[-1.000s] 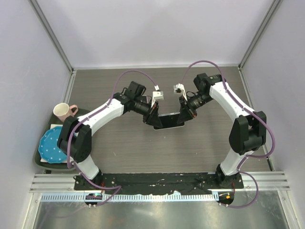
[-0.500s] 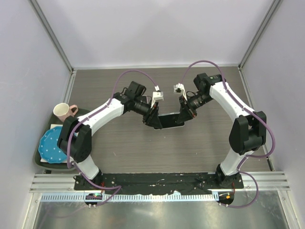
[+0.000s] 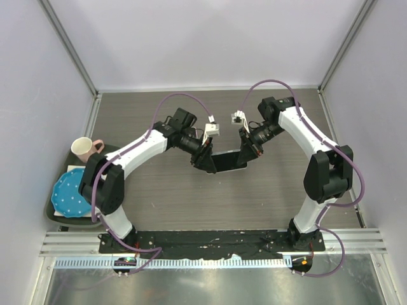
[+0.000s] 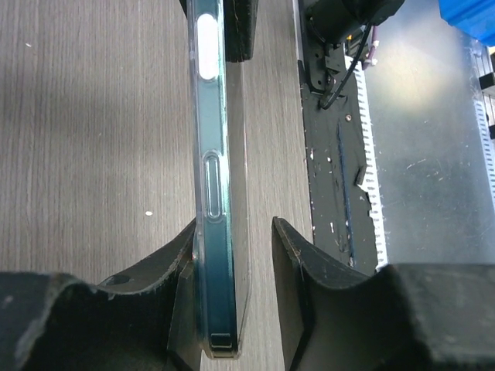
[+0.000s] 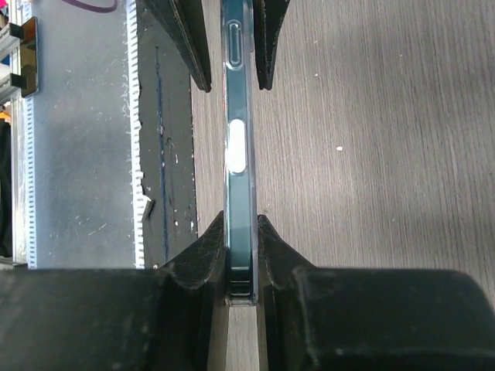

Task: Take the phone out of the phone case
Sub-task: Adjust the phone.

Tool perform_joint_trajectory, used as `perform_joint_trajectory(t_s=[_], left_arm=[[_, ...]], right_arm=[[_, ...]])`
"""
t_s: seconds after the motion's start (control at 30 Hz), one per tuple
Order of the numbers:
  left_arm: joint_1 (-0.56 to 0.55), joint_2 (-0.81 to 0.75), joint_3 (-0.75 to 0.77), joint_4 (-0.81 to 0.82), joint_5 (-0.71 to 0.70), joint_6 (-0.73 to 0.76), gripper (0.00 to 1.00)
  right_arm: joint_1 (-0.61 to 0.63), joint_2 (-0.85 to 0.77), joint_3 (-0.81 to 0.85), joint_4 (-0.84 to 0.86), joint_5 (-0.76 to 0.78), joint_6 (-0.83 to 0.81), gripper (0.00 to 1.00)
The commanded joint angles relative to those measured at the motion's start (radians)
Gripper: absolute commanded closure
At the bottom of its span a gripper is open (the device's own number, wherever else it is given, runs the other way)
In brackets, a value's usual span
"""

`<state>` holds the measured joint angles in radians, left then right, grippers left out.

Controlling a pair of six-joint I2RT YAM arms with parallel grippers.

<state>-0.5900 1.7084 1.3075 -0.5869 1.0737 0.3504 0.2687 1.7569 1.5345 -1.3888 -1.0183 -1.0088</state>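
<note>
A dark teal phone (image 3: 227,160) in a clear phone case (image 4: 241,255) hangs edge-up over the wooden table between both arms. My right gripper (image 3: 247,151) is shut on its right end. In the right wrist view both pads press the cased phone (image 5: 237,100), with the right gripper (image 5: 240,218) clamped tight. My left gripper (image 3: 206,160) is at the left end with its jaws open. In the left wrist view the phone (image 4: 215,193) rests against the left finger (image 4: 166,270). A clear gap separates it from the right finger (image 4: 298,263), and the left gripper (image 4: 233,228) is not clamping it.
A cream mug with a pink handle (image 3: 82,149) and a blue dotted plate (image 3: 68,194) sit on a dark tray (image 3: 52,215) at the table's left edge. The black base rail (image 3: 210,241) runs along the near edge. White walls close in the back and sides.
The left gripper's jaws have spread apart, leaving a gap on one side of the phone. The left wrist shifted slightly right. The right gripper's hold has not changed.
</note>
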Motion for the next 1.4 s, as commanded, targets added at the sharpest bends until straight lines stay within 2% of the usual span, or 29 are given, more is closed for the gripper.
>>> perform_joint_trajectory(t_s=[0.0, 0.13, 0.23, 0.33, 0.43, 0.63, 0.67, 0.77, 0.8, 1.03, 1.07, 1.13, 1.17, 1.27, 1.33, 1.37], left_arm=[[-0.040, 0.010, 0.047, -0.096, 0.068, 0.059, 0.60], [-0.053, 0.017, 0.055, -0.117, 0.060, 0.078, 0.63], [-0.059, 0.020, 0.055, -0.128, 0.052, 0.091, 0.64], [-0.065, 0.026, 0.059, -0.137, 0.049, 0.094, 0.58], [-0.067, 0.031, 0.064, -0.137, 0.046, 0.091, 0.58], [-0.068, 0.031, 0.055, -0.116, 0.040, 0.072, 0.71], [-0.068, 0.028, 0.052, -0.104, 0.038, 0.065, 0.79], [-0.068, 0.023, 0.042, -0.077, 0.031, 0.045, 0.92], [-0.068, 0.022, 0.039, -0.071, 0.031, 0.041, 1.00], [-0.067, 0.014, 0.041, -0.067, 0.032, 0.032, 1.00], [-0.067, 0.013, 0.039, -0.067, 0.035, 0.030, 1.00], [-0.065, -0.006, 0.035, -0.059, 0.038, 0.029, 1.00], [-0.062, -0.015, 0.033, -0.057, 0.040, 0.032, 1.00], [-0.048, -0.052, 0.021, -0.047, 0.058, 0.029, 1.00], [-0.038, -0.076, 0.013, -0.016, 0.080, 0.000, 1.00], [-0.025, -0.084, 0.012, -0.005, 0.081, -0.011, 1.00]], right_arm=[[-0.011, 0.015, 0.079, 0.016, -0.002, -0.020, 0.99], [-0.010, 0.041, 0.115, -0.058, -0.002, -0.059, 0.99], [-0.011, 0.030, 0.102, -0.039, -0.008, -0.050, 0.99], [-0.010, 0.013, 0.084, 0.005, -0.011, -0.021, 0.99], [-0.011, 0.006, 0.070, 0.028, -0.016, -0.004, 0.99], [-0.011, -0.007, 0.047, 0.060, -0.054, 0.021, 0.99], [-0.011, -0.010, 0.033, 0.079, -0.065, 0.032, 0.99], [-0.010, -0.027, 0.009, 0.111, -0.088, 0.048, 0.99], [-0.011, -0.031, 0.003, 0.117, -0.095, 0.053, 0.99], [-0.013, -0.065, -0.039, 0.189, -0.111, 0.104, 0.98], [-0.017, -0.068, -0.039, 0.188, -0.114, 0.101, 0.79], [-0.031, -0.071, -0.039, 0.177, -0.127, 0.078, 0.56], [-0.040, -0.073, -0.039, 0.154, -0.134, 0.064, 0.40], [-0.072, -0.071, -0.036, 0.087, -0.173, -0.003, 0.25], [-0.089, -0.057, -0.027, 0.030, -0.204, -0.089, 0.23], [-0.107, -0.050, -0.008, -0.057, -0.245, -0.140, 0.23]])
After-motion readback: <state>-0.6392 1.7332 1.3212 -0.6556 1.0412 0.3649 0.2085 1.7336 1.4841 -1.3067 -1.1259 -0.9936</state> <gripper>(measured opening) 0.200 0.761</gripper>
